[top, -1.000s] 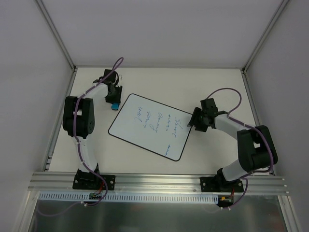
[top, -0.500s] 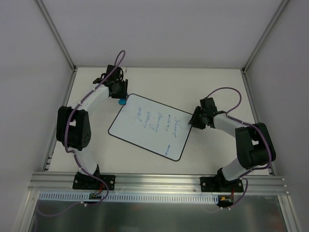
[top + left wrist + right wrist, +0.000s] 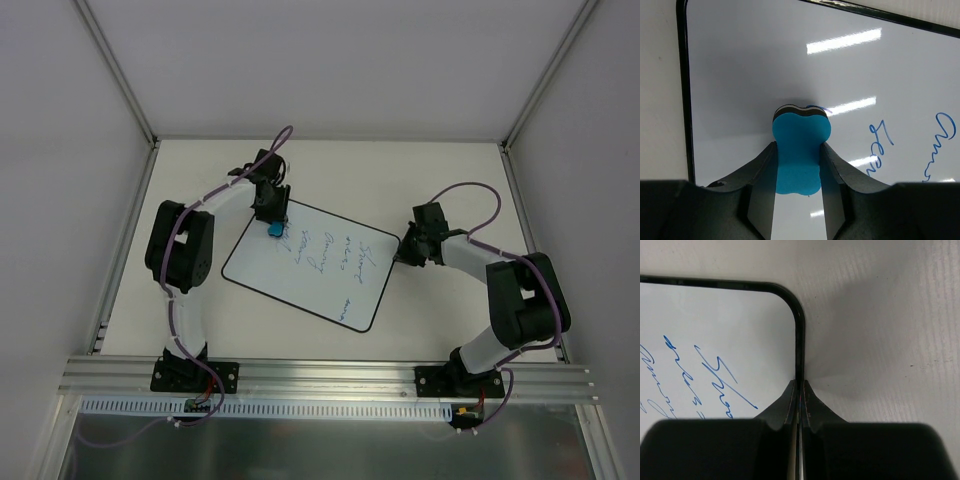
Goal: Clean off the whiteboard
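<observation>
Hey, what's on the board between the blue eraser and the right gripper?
Only blue handwriting on the whiteboard lies between the blue eraser and the right gripper; the top view shows it.

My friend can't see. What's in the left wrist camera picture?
The left gripper squeezes a blue eraser, its tip against the whiteboard near a rounded corner. To its right in the picture runs blue handwriting.
</observation>
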You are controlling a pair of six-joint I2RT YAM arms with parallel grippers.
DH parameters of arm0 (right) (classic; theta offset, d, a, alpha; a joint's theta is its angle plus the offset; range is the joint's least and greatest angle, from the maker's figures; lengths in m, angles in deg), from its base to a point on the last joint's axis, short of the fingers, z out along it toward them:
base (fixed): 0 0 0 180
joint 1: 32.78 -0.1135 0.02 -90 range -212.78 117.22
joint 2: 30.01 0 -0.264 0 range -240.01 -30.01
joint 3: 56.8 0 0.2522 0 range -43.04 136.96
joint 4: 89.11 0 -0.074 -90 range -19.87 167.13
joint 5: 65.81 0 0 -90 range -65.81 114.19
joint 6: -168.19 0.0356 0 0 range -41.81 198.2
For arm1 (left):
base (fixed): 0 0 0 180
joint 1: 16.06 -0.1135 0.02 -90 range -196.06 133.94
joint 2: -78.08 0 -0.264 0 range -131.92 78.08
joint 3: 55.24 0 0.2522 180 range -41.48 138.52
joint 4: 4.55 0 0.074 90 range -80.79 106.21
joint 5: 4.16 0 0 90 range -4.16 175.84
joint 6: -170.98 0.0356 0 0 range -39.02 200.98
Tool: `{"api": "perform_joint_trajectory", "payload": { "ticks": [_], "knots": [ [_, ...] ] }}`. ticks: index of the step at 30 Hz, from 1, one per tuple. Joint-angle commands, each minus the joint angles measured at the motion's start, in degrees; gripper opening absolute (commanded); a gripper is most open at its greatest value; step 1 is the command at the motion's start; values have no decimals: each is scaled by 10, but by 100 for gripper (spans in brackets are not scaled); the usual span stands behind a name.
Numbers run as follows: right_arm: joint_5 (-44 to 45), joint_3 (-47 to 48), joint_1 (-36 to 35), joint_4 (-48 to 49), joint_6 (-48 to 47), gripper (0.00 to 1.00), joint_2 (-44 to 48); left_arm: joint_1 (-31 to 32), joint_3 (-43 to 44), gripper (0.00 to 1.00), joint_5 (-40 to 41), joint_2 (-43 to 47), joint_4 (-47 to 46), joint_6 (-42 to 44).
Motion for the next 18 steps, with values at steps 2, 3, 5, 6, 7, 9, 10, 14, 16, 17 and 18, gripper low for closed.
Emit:
{"api": "perform_joint_trajectory", "payload": {
  "ticks": [2, 3, 5, 6, 7, 9, 10, 14, 16, 17, 18],
  "knots": [
    [17, 6, -10, -28, 3, 0, -18, 10, 33, 0, 6, -26, 6, -13],
    [17, 7, -11, -29, 4, 0, -19, 11, 37, 0, 13, -30, 6, -14],
    [17, 10, -13, -31, 2, 0, -24, 14, 42, 0, 22, -43, 7, -15],
    [17, 11, -14, -32, 2, 0, -25, 15, 46, 0, 24, -47, 7, -16],
    [17, 13, -14, -33, 3, 0, -27, 18, 49, 0, 28, -54, 7, -15],
    [17, 15, -17, -37, 3, 0, -30, 30, 57, 0, 51, -62, 7, -12],
    [17, 16, -18, -36, 3, 0, -31, 33, 60, 0, 58, -70, 8, -14],
    [17, 17, -19, -40, 4, 0, -27, 40, 56, 0, 46, -83, 25, -45],
    [36, 16, -19, -42, 4, 0, -22, 41, 25, 0, 45, -77, 29, -73],
    [38, 15, -19, -44, 4, 0, -21, 41, 13, 0, 44, -73, 31, -81],
    [40, 15, -19, -45, 4, 0, -20, 40, 1, 0, 37, -69, 33, -89]
  ]
}}
